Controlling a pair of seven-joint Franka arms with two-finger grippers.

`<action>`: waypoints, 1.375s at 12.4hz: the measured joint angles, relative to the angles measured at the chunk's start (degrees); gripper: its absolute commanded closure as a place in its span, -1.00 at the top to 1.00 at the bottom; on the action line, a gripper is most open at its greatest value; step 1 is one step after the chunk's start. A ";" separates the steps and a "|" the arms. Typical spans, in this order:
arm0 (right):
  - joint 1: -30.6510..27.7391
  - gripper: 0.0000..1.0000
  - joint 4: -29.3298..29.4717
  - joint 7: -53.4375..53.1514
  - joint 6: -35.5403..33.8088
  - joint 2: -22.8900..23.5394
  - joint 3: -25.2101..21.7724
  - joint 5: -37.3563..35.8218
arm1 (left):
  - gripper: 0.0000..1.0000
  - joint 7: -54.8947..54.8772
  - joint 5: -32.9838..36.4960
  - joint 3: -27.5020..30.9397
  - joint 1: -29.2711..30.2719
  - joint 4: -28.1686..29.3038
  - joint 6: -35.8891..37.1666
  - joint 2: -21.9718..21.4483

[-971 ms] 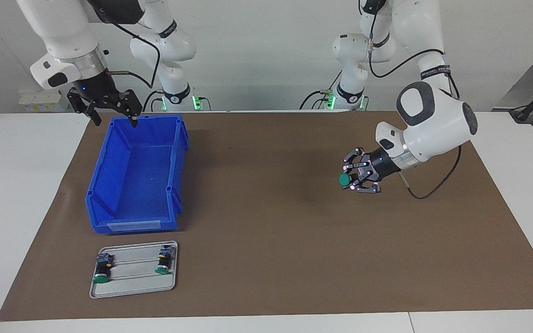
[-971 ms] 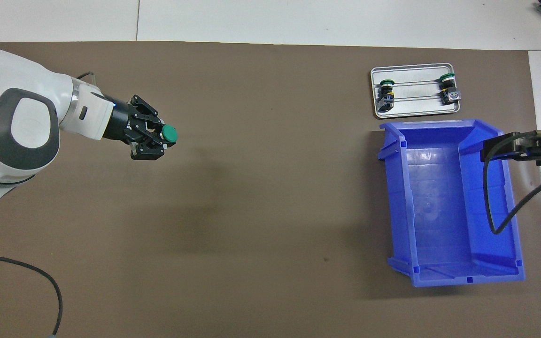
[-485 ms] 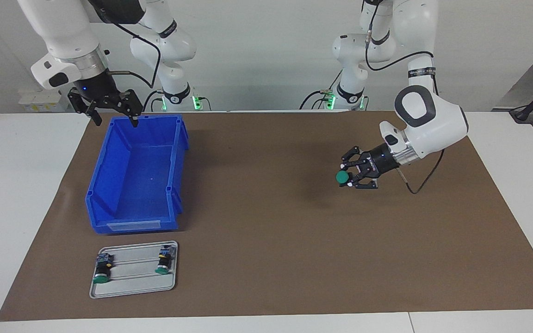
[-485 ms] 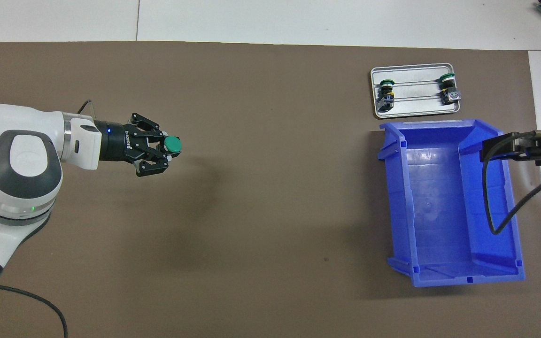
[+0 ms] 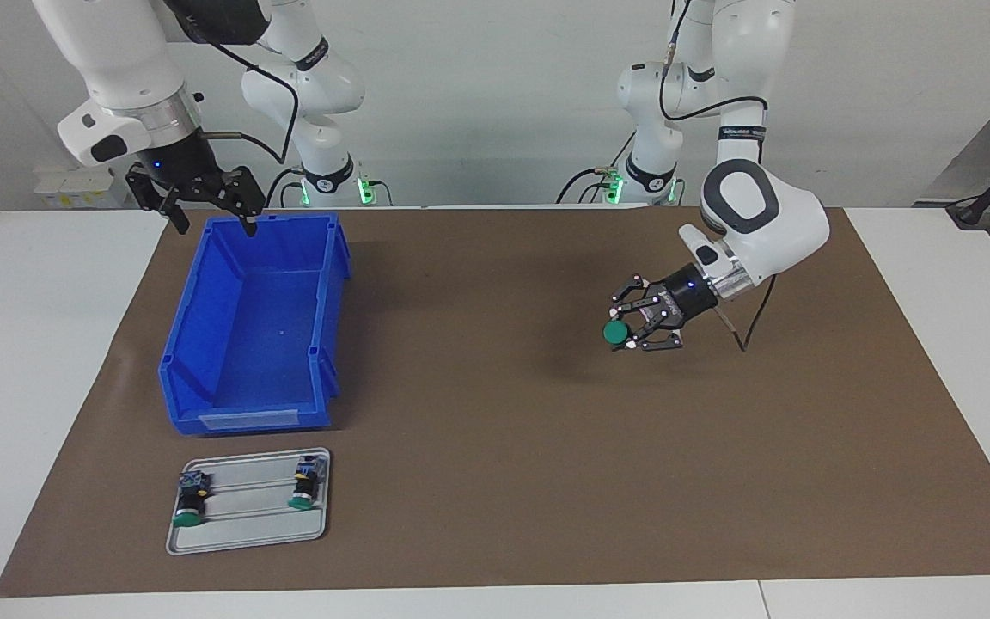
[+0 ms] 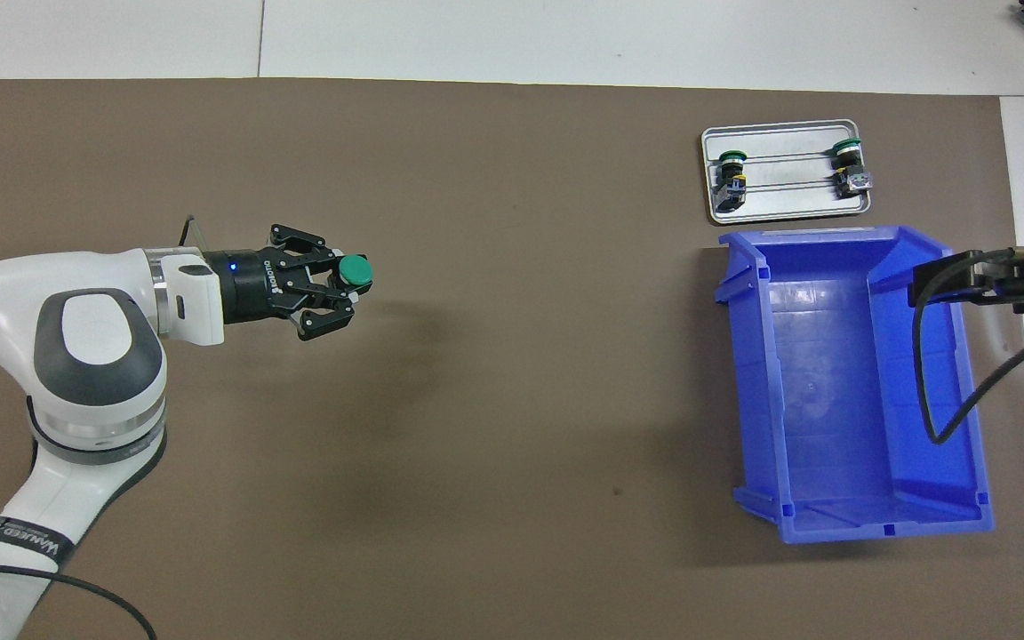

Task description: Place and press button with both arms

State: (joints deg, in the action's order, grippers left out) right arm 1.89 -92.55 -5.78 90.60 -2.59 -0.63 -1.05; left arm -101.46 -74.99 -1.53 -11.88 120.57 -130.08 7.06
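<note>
The overhead view's edge cuts off most of the right arm's black two-finger pincer [image 6: 965,277]; the left pincer's fingers [image 5: 632,320] hide the green-capped button's black body [image 5: 624,331].

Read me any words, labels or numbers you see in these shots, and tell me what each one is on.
Black band on the left arm: white lettering, too blurred to read.
Left tool body: small white lettering, too small to read.
Bin, tray: no text visible.

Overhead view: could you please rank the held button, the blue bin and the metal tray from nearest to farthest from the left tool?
1. button, gripped in the left tool.
2. blue bin, toward the right arm's end.
3. metal tray, just past the bin, too close to call.
</note>
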 measured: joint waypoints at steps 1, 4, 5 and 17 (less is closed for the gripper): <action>0.00 1.00 0.00 0.00 0.00 0.00 0.00 0.00 | -0.70 -1.02 -2.96 -0.03 -1.58 0.50 -2.49 0.00; 0.00 1.00 0.00 0.00 0.00 0.00 0.00 0.00 | -0.69 -5.33 -13.23 -0.09 -4.68 1.60 -7.23 0.37; 0.00 1.00 -0.01 0.00 0.00 0.00 0.00 0.00 | -0.68 -8.24 -17.29 -0.08 -5.13 1.77 -7.70 0.73; 0.00 1.00 -0.02 0.00 0.00 0.00 0.00 0.00 | -0.64 -28.70 -44.77 0.06 -9.01 1.98 -8.47 5.89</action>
State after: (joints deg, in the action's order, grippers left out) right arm 1.89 -92.57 -5.78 90.60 -2.60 -0.63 -1.05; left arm -130.16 -119.76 -1.47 -20.88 122.55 -138.55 12.96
